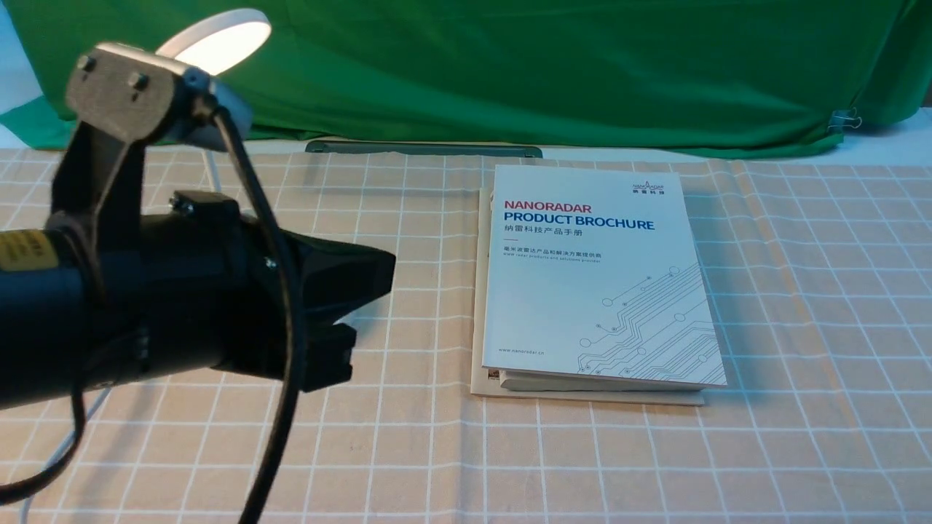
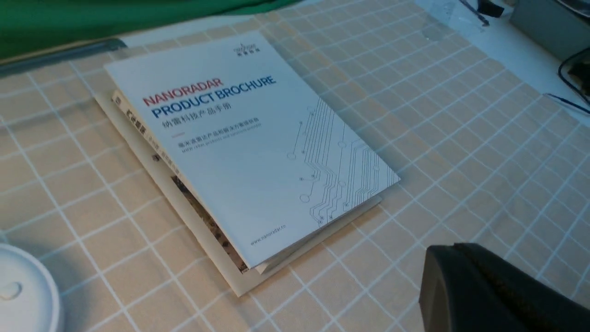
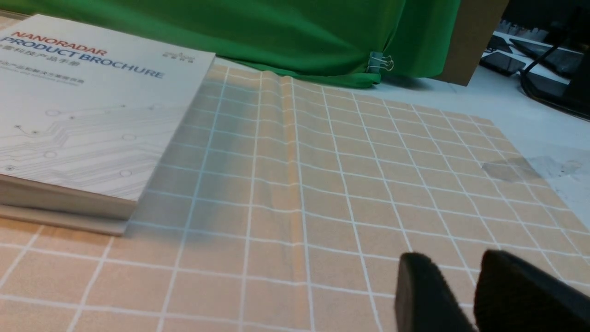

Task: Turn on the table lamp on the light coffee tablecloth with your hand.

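Left gripper [image 1: 368,298] raised, jaws seemingly closed, empty; right gripper [image 3: 474,295] slightly parted, idle. Lit lamp [image 1: 218,40] glows over tablecloth [image 1: 801,327]: switching-on judged done, nothing left.

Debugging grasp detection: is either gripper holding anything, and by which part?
Nothing held: the left gripper is closed on nothing above the tablecloth, and the right gripper shows only cloth between its fingers.

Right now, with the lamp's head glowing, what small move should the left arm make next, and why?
Probably draw the left gripper back toward rest. The table lamp already glows at its head, and the gripper hangs clear of the lamp's base, so no further press seems needed.
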{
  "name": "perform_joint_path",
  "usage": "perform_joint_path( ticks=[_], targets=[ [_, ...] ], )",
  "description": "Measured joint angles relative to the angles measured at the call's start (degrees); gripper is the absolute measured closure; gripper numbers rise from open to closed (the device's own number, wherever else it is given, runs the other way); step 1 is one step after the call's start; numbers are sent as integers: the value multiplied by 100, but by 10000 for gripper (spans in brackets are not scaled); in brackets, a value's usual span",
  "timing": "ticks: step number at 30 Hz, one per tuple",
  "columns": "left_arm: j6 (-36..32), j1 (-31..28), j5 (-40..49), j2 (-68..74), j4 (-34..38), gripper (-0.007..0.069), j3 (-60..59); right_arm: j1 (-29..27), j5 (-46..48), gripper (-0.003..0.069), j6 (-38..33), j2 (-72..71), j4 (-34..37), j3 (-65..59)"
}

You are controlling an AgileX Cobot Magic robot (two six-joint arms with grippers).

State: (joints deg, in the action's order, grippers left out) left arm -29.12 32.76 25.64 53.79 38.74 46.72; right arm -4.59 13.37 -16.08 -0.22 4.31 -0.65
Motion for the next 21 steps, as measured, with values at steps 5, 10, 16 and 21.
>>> perform_joint_path(
  ticks=[5,10,16,21],
  targets=[
    [-26,0,-124,-181,-224,624,-24,0,0,418,0,0,0,0],
    [-396,5,-695,-641,-626,624,-609,0,0,418,0,0,0,0],
    [-519,5,-2206,-2213,-1348,624,-2348,0,0,418,0,0,0,0],
    [-383,-89,-3459,-3397,-2238,624,-3747,0,-7,418,0,0,0,0]
  ],
)
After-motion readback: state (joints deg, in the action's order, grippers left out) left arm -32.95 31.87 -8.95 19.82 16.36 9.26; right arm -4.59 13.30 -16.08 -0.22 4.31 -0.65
